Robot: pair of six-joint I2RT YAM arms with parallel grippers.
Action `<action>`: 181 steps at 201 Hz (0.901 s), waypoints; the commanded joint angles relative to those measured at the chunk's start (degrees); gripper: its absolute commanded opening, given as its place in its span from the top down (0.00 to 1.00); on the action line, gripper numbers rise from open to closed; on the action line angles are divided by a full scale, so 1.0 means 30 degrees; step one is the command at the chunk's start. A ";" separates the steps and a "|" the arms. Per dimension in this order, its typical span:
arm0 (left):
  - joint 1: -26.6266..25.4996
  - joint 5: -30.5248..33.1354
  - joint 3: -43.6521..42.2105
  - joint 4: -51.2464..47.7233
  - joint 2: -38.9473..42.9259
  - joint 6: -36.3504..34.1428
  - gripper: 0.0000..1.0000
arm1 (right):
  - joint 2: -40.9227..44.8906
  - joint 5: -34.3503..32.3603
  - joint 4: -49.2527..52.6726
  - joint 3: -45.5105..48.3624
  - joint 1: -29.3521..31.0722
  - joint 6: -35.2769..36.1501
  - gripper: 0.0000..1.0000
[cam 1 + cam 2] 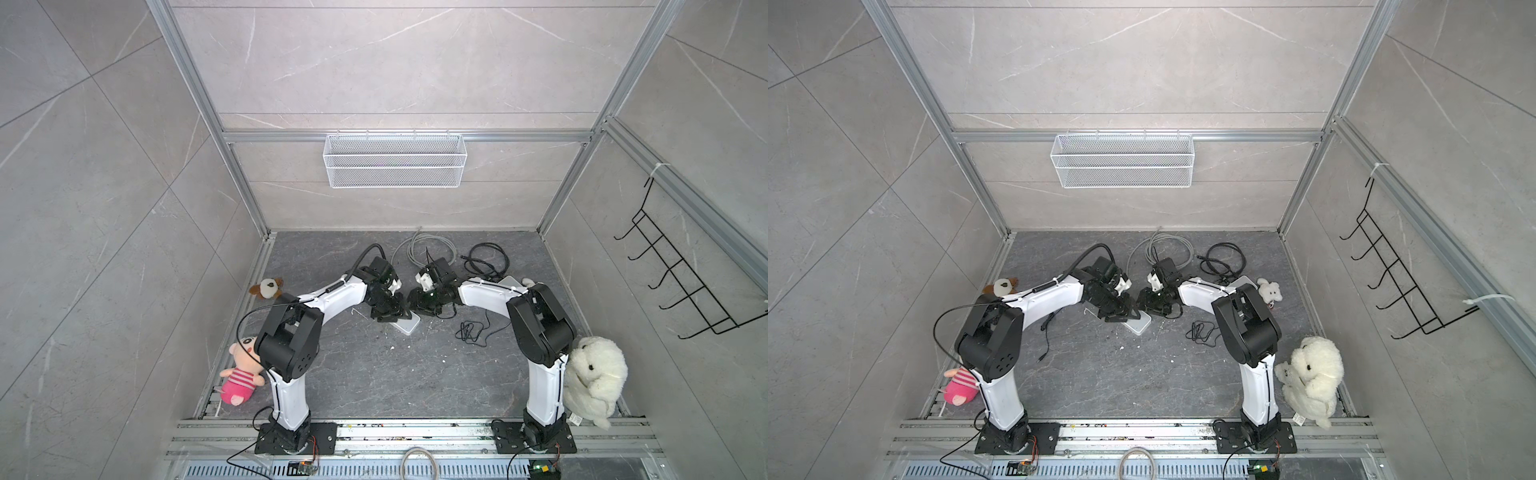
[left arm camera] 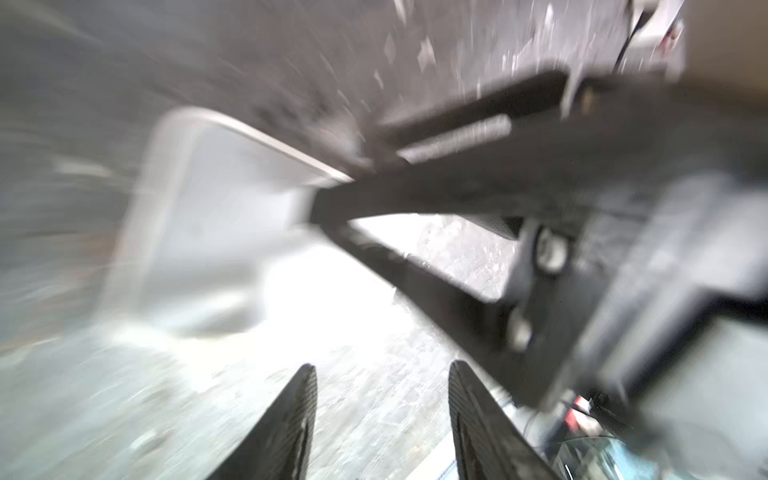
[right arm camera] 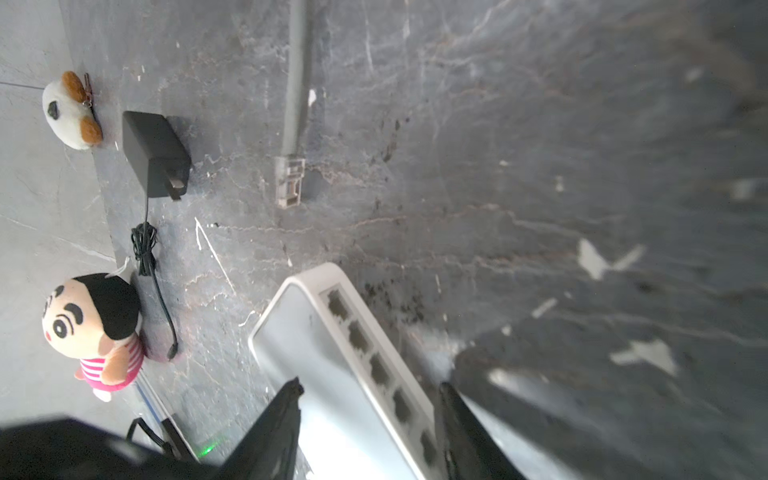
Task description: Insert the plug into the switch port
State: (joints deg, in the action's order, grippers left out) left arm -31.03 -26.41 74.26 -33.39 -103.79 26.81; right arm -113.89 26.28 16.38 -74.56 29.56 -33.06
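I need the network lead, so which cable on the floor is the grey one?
The grey cable ending in a clear plug, lying loose near the white switch. The other cables, like the adapter lead, are black.

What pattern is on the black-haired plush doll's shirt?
Pink-and-white stripes on the shirt; clearest in the right wrist view.

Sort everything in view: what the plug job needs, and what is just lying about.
Job: plug, grey cable, switch.
Lying about: black adapter, dog toy, doll, white plush, black cords, basket.
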 commanded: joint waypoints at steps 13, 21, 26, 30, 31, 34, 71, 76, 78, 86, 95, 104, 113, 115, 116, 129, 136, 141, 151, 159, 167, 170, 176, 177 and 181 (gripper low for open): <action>0.1512 0.2487 -0.1219 0.1128 0.1709 -0.0423 0.43 | 0.1551 -0.0871 0.0986 0.0690 -0.0402 0.1066 0.45; 0.1660 0.1952 -0.1130 0.1917 0.1200 -0.0454 0.43 | 0.1647 -0.0873 0.0992 0.0947 -0.0442 0.1076 0.44; 0.1713 0.1577 -0.0965 0.2141 0.0786 -0.0441 0.43 | 0.1704 -0.0864 0.0987 0.1023 -0.0475 0.1060 0.44; 0.1724 0.1388 -0.0741 0.2258 0.0436 -0.0473 0.43 | 0.1761 -0.0839 0.1027 0.1124 -0.0501 0.1059 0.44; 0.1726 0.1346 -0.0676 0.2269 0.0348 -0.0471 0.42 | 0.1771 -0.0830 0.1050 0.1153 -0.0504 0.1059 0.44; 0.1706 0.1244 -0.0503 0.2335 0.0084 -0.0491 0.43 | 0.1805 -0.0823 0.1084 0.1194 -0.0533 0.1066 0.44; 0.1668 0.0646 -0.0210 0.3635 -0.1382 0.0078 0.43 | 0.2637 -0.0679 0.0783 0.2242 -0.0726 0.0982 0.44; 0.1636 0.0488 -0.0228 0.3628 -0.1485 0.0098 0.43 | 0.2730 -0.0693 0.0748 0.2412 -0.0764 0.0972 0.44; 0.1632 0.0419 -0.0267 0.3643 -0.1509 0.0068 0.43 | 0.2765 -0.0702 0.0720 0.2457 -0.0784 0.0971 0.44; 0.1568 0.0137 -0.0441 0.3786 -0.1527 0.0127 0.43 | 0.2875 -0.0704 0.0635 0.2692 -0.0872 0.0944 0.44; 0.1505 -0.0201 -0.0639 0.3797 -0.1537 0.0161 0.43 | 0.2991 -0.0697 0.0422 0.2947 -0.0963 0.0869 0.44; 0.1447 -0.0669 -0.0866 0.3879 -0.1419 0.0274 0.43 | 0.3083 -0.0675 0.0272 0.3189 -0.1083 0.0823 0.44; 0.1364 -0.1253 -0.1208 0.4025 -0.1298 0.0495 0.43 | 0.3198 -0.0621 0.0197 0.3355 -0.1164 0.0843 0.44; 0.1352 -0.1415 -0.1274 0.4072 -0.1279 0.0541 0.43 | 0.3197 -0.0625 0.0180 0.3389 -0.1156 0.0829 0.44; 0.1335 -0.1476 -0.1309 0.4100 -0.1257 0.0563 0.43 | 0.3206 -0.0621 0.0172 0.3428 -0.1154 0.0856 0.43; 0.1121 -0.2142 -0.1958 0.4317 -0.1100 0.0832 0.43 | 0.3267 -0.0558 0.0165 0.3481 -0.1254 0.0967 0.43; 0.1027 -0.2189 -0.2349 0.4325 -0.0947 0.0914 0.42 | 0.3322 -0.0536 0.0169 0.3526 -0.1310 0.1040 0.43; 0.0960 -0.2203 -0.2702 0.4356 -0.0851 0.0937 0.42 | 0.3350 -0.0542 0.0168 0.3581 -0.1350 0.1069 0.43; 0.0958 -0.2245 -0.3348 0.4491 -0.0503 0.1132 0.42 | 0.3424 -0.0514 0.0179 0.3647 -0.1444 0.1123 0.43; 0.0966 -0.2248 -0.3741 0.4479 -0.0198 0.1217 0.42 | 0.3502 -0.0532 0.0194 0.3697 -0.1515 0.1162 0.43; 0.0945 -0.2299 -0.4110 0.4492 0.0142 0.1330 0.42 | 0.3560 -0.0532 0.0212 0.3759 -0.1570 0.1226 0.43; 0.0950 -0.2339 -0.4217 0.4520 0.0296 0.1407 0.42 | 0.3596 -0.0544 0.0233 0.3794 -0.1589 0.1244 0.43; 0.0945 -0.2488 -0.4471 0.4613 0.0590 0.1491 0.42 | 0.3624 -0.0528 0.0225 0.3840 -0.1622 0.1257 0.43; 0.0956 -0.2510 -0.4505 0.4619 0.0645 0.1507 0.42 | 0.3640 -0.0528 0.0224 0.3844 -0.1636 0.1275 0.43; 0.0952 -0.2673 -0.4648 0.4727 0.0808 0.1544 0.42 | 0.3654 -0.0529 0.0243 0.3867 -0.1648 0.1290 0.43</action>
State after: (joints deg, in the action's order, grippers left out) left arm -27.99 -31.62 62.30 -20.14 -106.30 29.52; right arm -105.19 24.69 16.93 -63.90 25.08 -30.72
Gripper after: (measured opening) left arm 0.578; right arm 0.567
